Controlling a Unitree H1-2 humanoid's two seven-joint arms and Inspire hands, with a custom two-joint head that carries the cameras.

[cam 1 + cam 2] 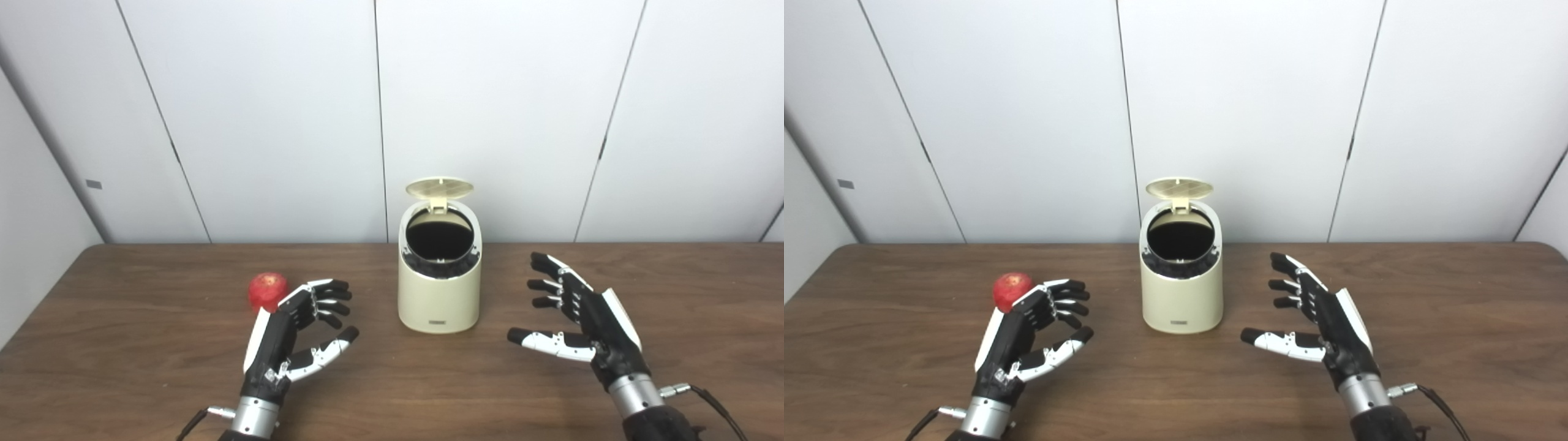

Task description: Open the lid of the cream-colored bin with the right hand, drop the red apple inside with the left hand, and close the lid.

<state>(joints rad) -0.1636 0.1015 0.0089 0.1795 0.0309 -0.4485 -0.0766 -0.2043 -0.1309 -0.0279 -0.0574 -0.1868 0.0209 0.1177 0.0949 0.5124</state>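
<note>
Bin (439,300) lid (440,187) stands open — my left hand (288,340), empty, fingers partly curled, must next grasp the apple (267,290) left of the bin; right hand (582,318) waits empty, fingers spread.

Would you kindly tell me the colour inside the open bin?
Black inside the cream-coloured bin, clearest in left eye view.

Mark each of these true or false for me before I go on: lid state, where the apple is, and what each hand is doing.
1. The lid of the cream-colored bin stands open. True.
2. The red apple is already inside the bin. False: it lies on the table, left of the bin.
3. The left hand holds the apple. False: it is partly open, with the apple just behind it.
4. The right hand is open and holds nothing. True.
5. The right hand rests on the lid. False: it is to the right of the bin, apart from it.
</note>
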